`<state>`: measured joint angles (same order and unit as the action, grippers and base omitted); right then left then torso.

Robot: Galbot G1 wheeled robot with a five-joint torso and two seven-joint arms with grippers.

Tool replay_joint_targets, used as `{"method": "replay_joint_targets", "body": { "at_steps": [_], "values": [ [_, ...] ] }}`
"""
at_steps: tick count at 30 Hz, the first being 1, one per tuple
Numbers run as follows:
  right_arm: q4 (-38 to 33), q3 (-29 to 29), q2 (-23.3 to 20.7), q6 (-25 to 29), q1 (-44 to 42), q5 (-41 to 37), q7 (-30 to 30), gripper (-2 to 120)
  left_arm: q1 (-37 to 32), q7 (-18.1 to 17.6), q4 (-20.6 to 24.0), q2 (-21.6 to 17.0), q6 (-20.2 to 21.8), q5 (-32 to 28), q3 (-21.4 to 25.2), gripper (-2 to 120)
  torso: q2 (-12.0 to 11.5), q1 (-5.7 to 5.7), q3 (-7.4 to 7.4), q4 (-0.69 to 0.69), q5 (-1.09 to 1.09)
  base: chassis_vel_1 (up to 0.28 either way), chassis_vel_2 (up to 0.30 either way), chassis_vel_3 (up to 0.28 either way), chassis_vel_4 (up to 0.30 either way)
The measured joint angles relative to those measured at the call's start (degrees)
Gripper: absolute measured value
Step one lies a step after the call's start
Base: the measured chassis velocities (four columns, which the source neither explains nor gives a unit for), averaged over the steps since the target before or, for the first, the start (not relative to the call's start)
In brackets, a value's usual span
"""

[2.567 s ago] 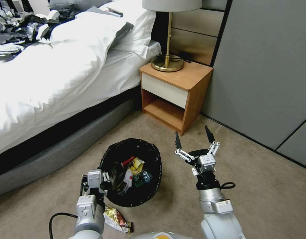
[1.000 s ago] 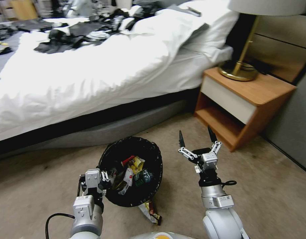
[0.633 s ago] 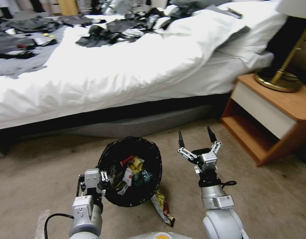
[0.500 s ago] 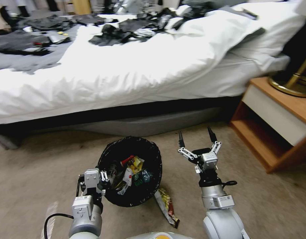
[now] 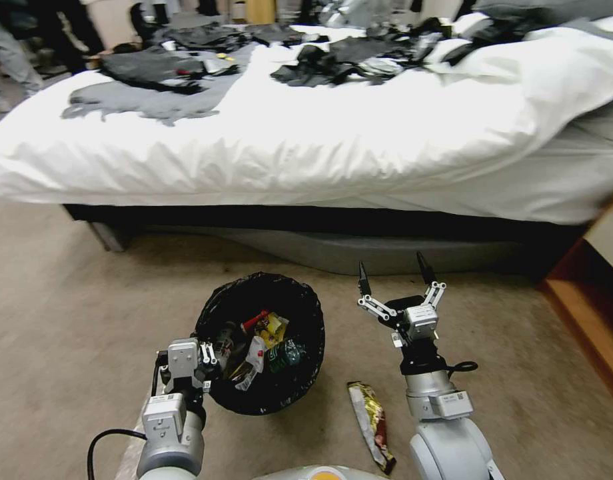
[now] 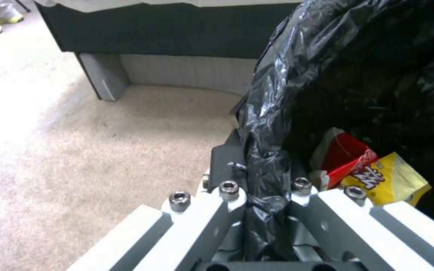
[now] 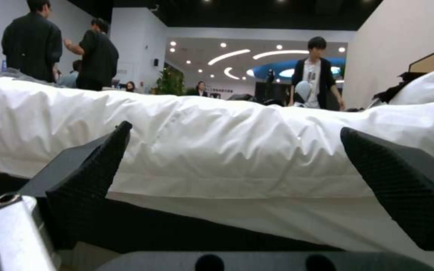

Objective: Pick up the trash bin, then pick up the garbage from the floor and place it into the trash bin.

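The trash bin [image 5: 220, 313], lined with a crinkled black bag, hangs from my left gripper [image 5: 210, 360], which is shut on its near rim [image 6: 265, 177]. Inside lie pieces of garbage: a red packet [image 6: 345, 158], a yellow wrapper [image 6: 385, 178], a small green-labelled bottle [image 5: 283, 355] and a white scrap. One shiny gold and red snack wrapper [image 5: 372, 425] lies on the carpet between the bin and my right arm. My right gripper [image 5: 394, 269] is held up in the air to the right of the bin, fingers wide open and empty, pointing at the bed [image 7: 237, 143].
A bed with white bedding [image 5: 333, 140] and dark clothes strewn on top runs across the view ahead, its dark base [image 5: 360, 250] close behind the bin. A wooden nightstand [image 5: 596, 307] stands at the right edge. Open carpet [image 5: 73, 307] spreads to the left.
The whole view has swung left along the bed; the nightstand and lamp slid off to the right. The snack wrapper now shows right of the bin. Both arms hold their poses.
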<state>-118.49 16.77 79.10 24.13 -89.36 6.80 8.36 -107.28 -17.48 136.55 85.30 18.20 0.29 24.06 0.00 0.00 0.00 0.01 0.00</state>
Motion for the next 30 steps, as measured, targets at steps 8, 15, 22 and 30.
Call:
{"method": "replay_joint_targets", "body": {
  "at_steps": [8,15,22,30],
  "values": [
    [0.59,-0.81,-1.47,-0.48,1.59,-2.64,-0.16,100,-0.24,0.14,-0.23,0.80,0.00,0.57,0.61,1,0.00,0.00,0.00,-0.02,0.00,0.000,0.000,0.000,0.000],
    [-0.17,-1.11,-2.91,-1.75,2.99,-4.95,-0.42,100,-0.64,0.17,-0.15,1.49,-0.07,1.11,1.33,1,0.00,0.00,0.00,-0.01,0.00,0.000,0.000,0.000,0.000],
    [-0.02,-0.24,-3.45,-2.03,2.78,-5.38,-0.54,100,0.27,0.22,-0.45,2.03,-0.08,1.19,1.15,1,0.00,0.00,0.00,-0.02,0.00,0.000,0.000,0.000,0.000],
    [0.65,-0.26,-3.28,-2.19,2.81,-5.43,-0.68,100,1.19,0.28,-1.35,1.80,0.14,0.69,1.52,1,0.00,0.00,0.00,-0.01,0.00,0.000,0.000,0.000,0.000]
  ]
}}
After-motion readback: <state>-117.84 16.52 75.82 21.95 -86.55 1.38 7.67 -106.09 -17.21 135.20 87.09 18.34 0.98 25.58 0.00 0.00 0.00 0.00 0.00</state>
